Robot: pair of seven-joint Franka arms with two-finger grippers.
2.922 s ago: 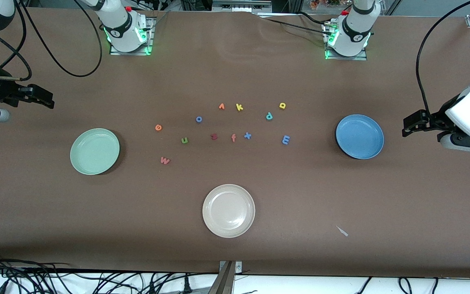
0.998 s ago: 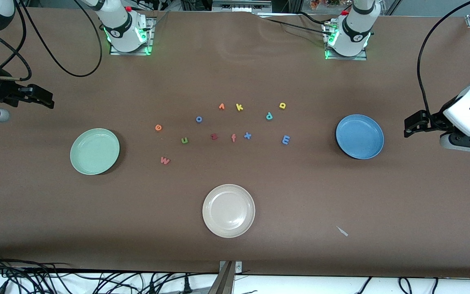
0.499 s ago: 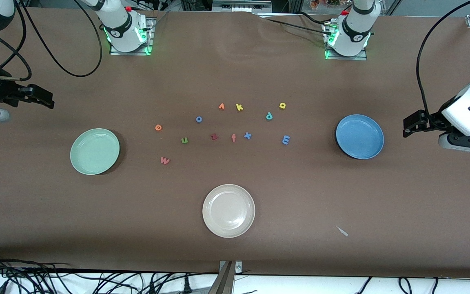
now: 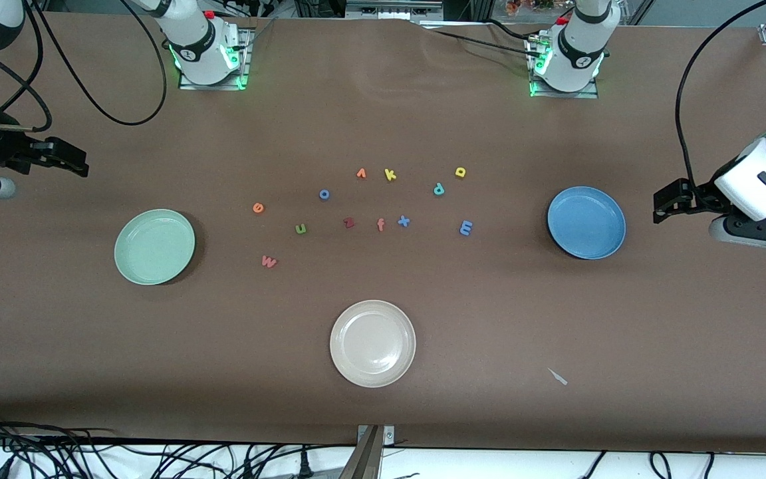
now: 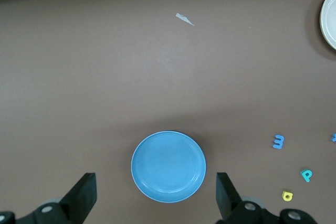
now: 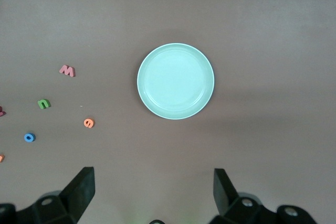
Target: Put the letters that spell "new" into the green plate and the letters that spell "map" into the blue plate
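We've moved nothing yet: green plate (image 4: 154,247) and blue plate (image 4: 586,222) sit empty, all twelve letters (image 4: 300,229) still out mid-table. Left gripper (image 4: 663,207) and right gripper (image 4: 70,161) hang wide open, empty.

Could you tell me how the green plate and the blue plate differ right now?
The green plate is pale mint and lies toward the right arm's end; the blue plate is mid-blue and lies toward the left arm's end. The blue plate sits slightly farther from the front camera. Both are round, shallow-rimmed, similar in size and hold no letters.
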